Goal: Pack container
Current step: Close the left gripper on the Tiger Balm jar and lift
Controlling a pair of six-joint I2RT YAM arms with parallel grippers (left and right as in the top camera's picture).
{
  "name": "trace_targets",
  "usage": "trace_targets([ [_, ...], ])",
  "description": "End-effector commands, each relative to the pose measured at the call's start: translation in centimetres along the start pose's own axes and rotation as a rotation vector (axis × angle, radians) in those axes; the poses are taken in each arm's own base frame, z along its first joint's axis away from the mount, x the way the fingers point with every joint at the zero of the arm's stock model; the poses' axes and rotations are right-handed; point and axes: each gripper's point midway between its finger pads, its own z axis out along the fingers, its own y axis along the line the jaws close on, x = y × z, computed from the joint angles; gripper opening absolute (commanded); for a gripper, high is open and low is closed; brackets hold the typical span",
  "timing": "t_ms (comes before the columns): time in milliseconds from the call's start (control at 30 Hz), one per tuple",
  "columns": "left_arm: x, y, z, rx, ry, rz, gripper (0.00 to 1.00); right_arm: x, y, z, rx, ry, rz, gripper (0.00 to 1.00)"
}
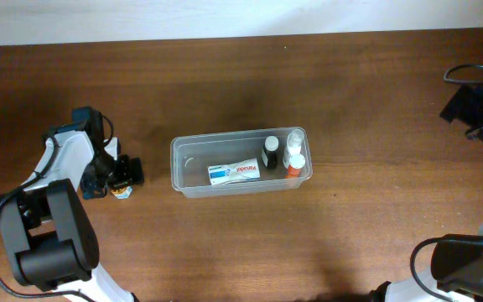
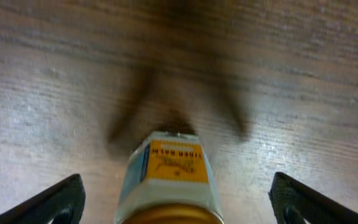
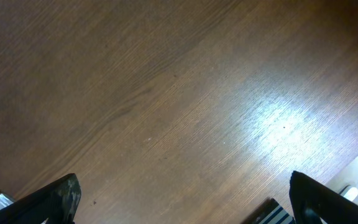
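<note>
The container (image 1: 175, 172), a clear plastic tub, stands mid-table. Inside it lie a white tube with blue print (image 1: 233, 173), a dark bottle (image 1: 270, 153), a white bottle (image 1: 294, 141) and a white-capped orange bottle (image 1: 294, 164). Left of the tub, my left gripper (image 1: 127, 173) hangs low over a small jar (image 1: 122, 194). In the left wrist view that jar (image 2: 173, 165), with an orange label and a gold lid, stands between the fingers of the open left gripper (image 2: 176, 186), with a gap on each side. My right gripper (image 3: 182, 190) is open over bare wood.
The left arm's base (image 1: 49, 239) fills the near left corner. My right gripper hangs at the far right edge. A striped object (image 3: 272, 214) shows at the bottom of the right wrist view. The right arm's base (image 1: 468, 264) is at the near right.
</note>
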Motion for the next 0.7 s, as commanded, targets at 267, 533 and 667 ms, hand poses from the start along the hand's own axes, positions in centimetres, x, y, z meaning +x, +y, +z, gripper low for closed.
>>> trace_targets([
  [267, 0.3, 0.2, 1.8, -0.007, 0.035, 0.027, 0.69, -0.2, -0.3, -1.3, -0.012, -0.040, 0.017, 0.98],
  [533, 0.9, 0.2, 3.6, -0.007, 0.093, 0.025, 0.53, -0.2, -0.3, -1.3, -0.012, -0.040, 0.017, 0.98],
  [667, 0.9, 0.2, 3.8, -0.007, 0.096, 0.025, 0.32, -0.2, -0.3, -1.3, -0.012, -0.040, 0.017, 0.98],
])
